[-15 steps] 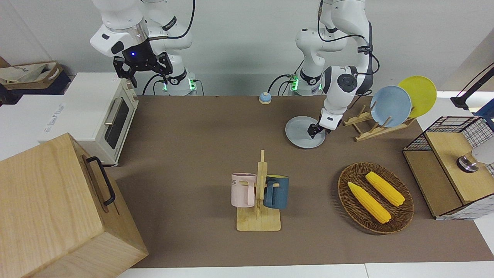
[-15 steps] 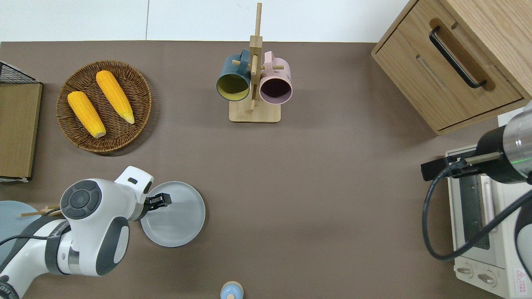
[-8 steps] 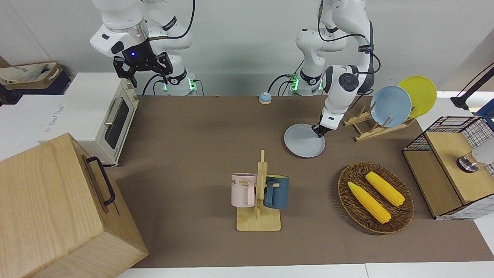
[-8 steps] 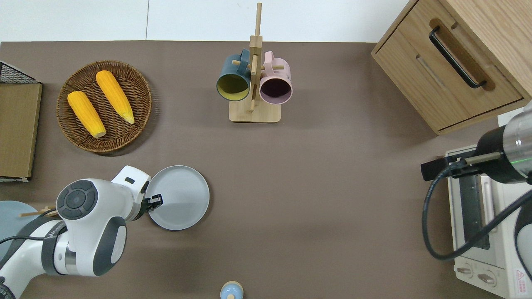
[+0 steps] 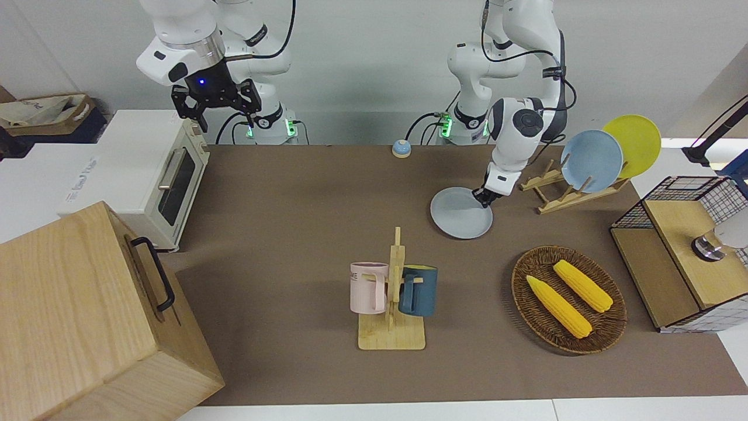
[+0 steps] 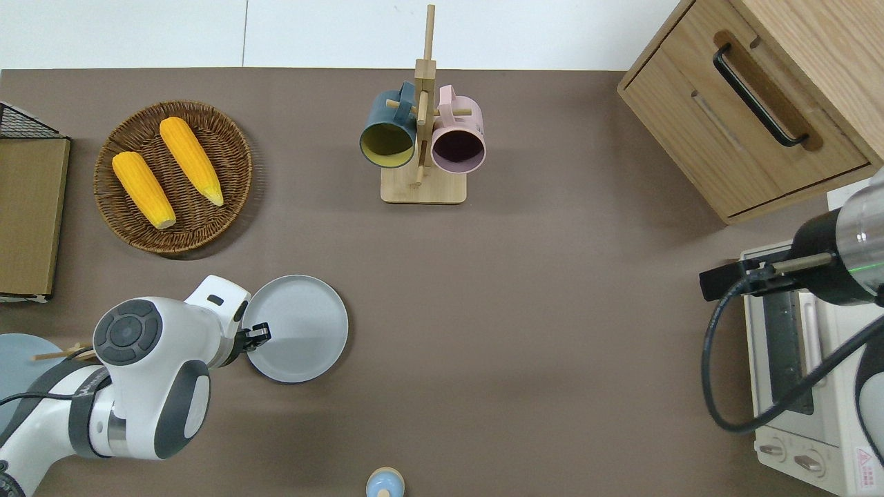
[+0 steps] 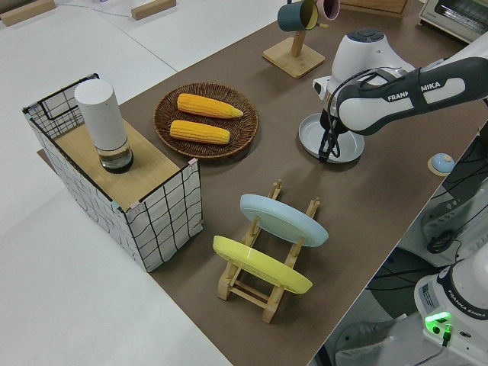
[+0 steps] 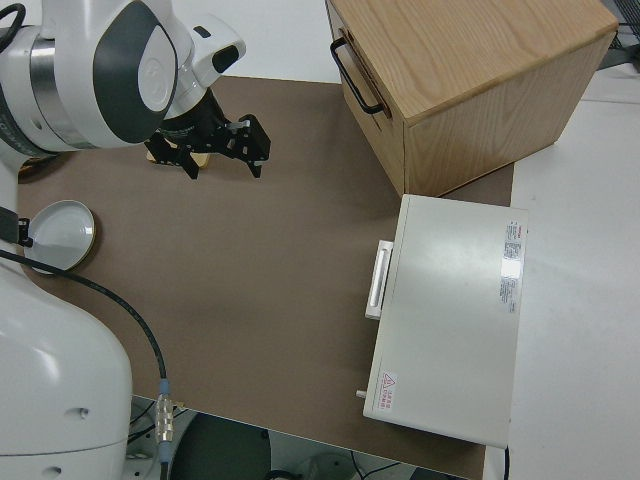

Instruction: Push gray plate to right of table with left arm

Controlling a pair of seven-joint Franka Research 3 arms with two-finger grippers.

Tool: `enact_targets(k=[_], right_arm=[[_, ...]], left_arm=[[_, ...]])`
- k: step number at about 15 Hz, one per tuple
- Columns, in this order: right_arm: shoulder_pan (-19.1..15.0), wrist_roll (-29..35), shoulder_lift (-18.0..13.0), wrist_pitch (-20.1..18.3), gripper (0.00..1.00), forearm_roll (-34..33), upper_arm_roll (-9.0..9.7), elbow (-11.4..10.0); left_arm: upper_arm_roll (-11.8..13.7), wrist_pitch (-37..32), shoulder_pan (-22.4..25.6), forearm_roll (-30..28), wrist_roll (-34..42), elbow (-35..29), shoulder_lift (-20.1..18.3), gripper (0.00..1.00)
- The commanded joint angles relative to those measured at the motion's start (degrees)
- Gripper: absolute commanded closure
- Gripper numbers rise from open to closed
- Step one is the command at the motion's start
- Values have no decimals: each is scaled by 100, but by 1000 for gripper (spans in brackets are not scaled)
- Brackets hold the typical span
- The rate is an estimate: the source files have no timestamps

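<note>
Currently, status:
Change: gray plate (image 6: 297, 328) unchanged, left gripper (image 6: 256, 336) closed since half a second ago.
Left gripper: fingertips closed on plate's rim at the left arm's end.
Plate location: table (image 6: 552, 310), beside dish rack (image 5: 561, 190).
Right gripper (image 5: 216, 100): parked, fingers spread.

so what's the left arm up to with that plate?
The left gripper is down at the rim of the gray plate, on the edge toward the left arm's end of the table, gripping it to shove it toward the right arm's end. The plate lies flat, closer to the robots than the corn basket. The right arm is parked, gripper open.
</note>
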Motion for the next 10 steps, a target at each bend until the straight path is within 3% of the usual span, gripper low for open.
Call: enact_targets(k=[1, 5, 10], right_arm=[[-113, 74, -17, -89, 17, 33, 96, 50], [-113, 74, -17, -89, 17, 33, 96, 50], [-113, 74, -17, -89, 17, 33, 96, 50]], left_arm=[[-22, 97, -94, 99, -245, -26, 109, 1000], [-206, 98, -191, 29, -604, 62, 135, 1000], [-900, 54, -305, 38, -1834, 439, 478, 1000]])
